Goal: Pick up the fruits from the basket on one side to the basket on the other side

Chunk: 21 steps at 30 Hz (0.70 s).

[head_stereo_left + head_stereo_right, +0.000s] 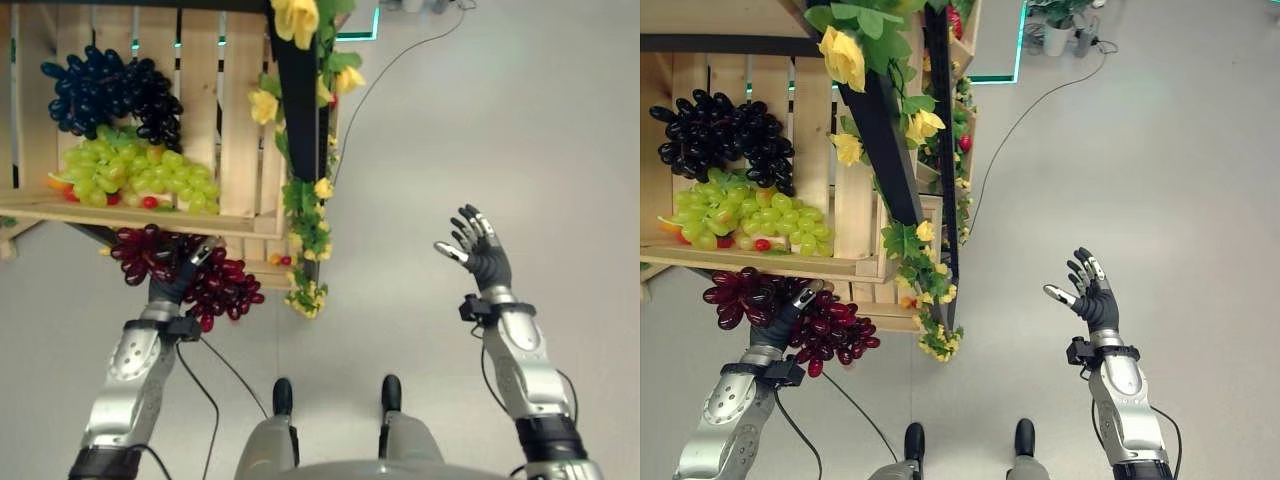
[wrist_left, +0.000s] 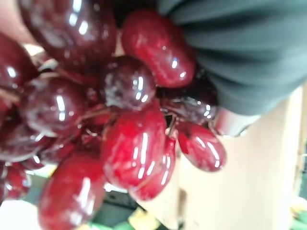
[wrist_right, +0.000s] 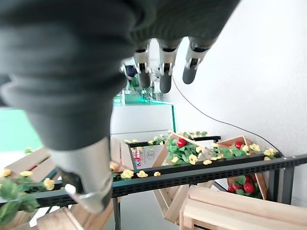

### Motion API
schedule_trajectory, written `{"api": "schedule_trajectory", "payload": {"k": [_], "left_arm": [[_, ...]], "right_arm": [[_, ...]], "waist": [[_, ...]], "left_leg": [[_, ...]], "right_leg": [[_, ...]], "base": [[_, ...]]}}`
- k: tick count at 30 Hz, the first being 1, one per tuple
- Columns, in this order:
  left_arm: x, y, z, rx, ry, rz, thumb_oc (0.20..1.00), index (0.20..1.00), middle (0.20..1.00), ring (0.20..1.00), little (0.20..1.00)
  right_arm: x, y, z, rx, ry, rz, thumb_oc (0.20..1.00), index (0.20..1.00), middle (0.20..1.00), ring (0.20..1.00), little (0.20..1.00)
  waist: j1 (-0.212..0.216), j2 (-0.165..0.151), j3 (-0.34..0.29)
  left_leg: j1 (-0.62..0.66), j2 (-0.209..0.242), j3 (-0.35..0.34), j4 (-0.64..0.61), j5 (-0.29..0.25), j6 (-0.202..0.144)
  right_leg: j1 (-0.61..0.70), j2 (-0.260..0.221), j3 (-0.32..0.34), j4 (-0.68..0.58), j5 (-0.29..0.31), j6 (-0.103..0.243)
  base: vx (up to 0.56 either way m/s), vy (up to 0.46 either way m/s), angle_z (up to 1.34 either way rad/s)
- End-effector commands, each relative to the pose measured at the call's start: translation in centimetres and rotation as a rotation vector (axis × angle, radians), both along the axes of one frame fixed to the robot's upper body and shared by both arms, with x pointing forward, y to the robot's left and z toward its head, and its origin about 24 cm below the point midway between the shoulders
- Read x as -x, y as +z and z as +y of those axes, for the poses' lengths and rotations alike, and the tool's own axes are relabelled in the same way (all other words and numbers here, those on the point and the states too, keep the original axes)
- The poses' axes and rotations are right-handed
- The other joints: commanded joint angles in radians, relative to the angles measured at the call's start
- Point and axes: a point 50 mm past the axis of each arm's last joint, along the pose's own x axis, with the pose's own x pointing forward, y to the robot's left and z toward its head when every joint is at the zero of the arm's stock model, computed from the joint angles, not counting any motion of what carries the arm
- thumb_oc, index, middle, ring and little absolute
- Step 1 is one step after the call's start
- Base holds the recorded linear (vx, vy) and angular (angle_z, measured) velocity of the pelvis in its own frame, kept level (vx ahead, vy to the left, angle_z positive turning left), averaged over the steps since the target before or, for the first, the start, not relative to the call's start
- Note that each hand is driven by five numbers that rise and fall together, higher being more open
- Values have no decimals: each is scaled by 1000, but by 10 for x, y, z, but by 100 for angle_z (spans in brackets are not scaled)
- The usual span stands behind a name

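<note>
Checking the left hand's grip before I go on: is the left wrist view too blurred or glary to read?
Left wrist view: red grapes so close they look soft, with white glare streaks; the left hand shows as dark cover. Left eye view: evenly lit, left hand buried in the bunch, right hand open.

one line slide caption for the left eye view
Left hand grips red grapes below the wooden crate; right hand open.
</note>
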Motion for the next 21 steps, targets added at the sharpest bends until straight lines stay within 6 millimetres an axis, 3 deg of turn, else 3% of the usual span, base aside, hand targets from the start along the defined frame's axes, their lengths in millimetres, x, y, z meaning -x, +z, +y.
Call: {"api": "schedule_trajectory", "payload": {"k": [1, 3, 12, 21], "left_arm": [[-3, 45, -2, 47, -68, -233, 200, 200, 200, 200, 200], [1, 46, 2, 76, -91, -233, 200, 200, 200, 200, 200], [10, 47, 1, 136, -203, -229, 200, 200, 200, 200, 200], [19, 34, 6, 141, -173, -173, 200, 200, 200, 200, 200]], "right_arm": [[-6, 26, -4, 42, 19, -117, 1000, 1000, 1000, 1000, 1000], [-7, 26, -2, 27, 45, -115, 1000, 1000, 1000, 1000, 1000], [-7, 20, -5, 28, 90, -79, 1000, 1000, 1000, 1000, 1000], [-7, 17, -2, 29, 129, -48, 1000, 1000, 1000, 1000, 1000]], "waist": [[-3, 16, -65], [4, 15, -67], [12, 29, -61], [30, 51, -48]], "left_leg": [[13, 42, -28, 11, -70, -44], [12, 63, -18, 23, -62, -52], [25, 83, -49, 49, -52, -76], [36, 92, -75, 92, -54, -93]], "right_leg": [[154, -28, -22, 0, -168, 56], [166, -11, -26, -9, -191, 38], [209, 20, -35, -10, -238, 9], [244, 38, -51, 42, -291, -18]], "base": [[-59, -48, -24], [-54, -66, -10], [-40, -67, -3], [-36, -51, 3]]}}
